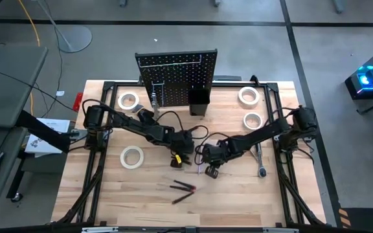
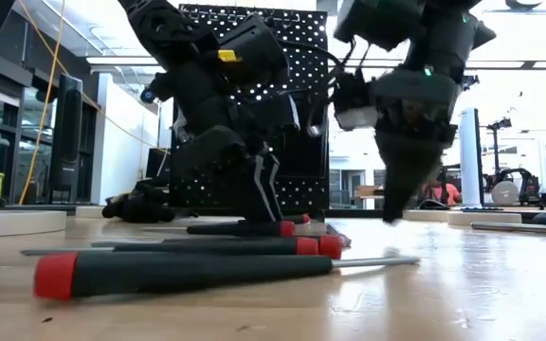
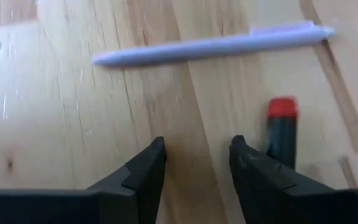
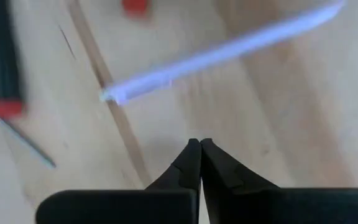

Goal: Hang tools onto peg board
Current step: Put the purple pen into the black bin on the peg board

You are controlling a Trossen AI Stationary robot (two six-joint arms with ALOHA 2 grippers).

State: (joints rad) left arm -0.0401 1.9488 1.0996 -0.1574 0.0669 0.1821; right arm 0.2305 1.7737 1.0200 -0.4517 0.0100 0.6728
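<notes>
My L claw [image 3: 194,162] is at worktop ctr, jaws apart, empty, a red-capped driver [image 3: 282,134] just beside one finger. My R claw [image 4: 200,155] is closed, empty, near purple tool [image 4: 222,53]. Peg board [image 1: 177,77] stands at rear edge.

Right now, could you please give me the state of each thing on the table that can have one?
Left gripper: open, empty, beside a red-capped screwdriver.
Right gripper: shut, empty.
Purple tool: lying flat, unheld.
Red-capped screwdrivers: lying on the table.
Tape rolls: flat on the table.
Peg board: upright.
</notes>
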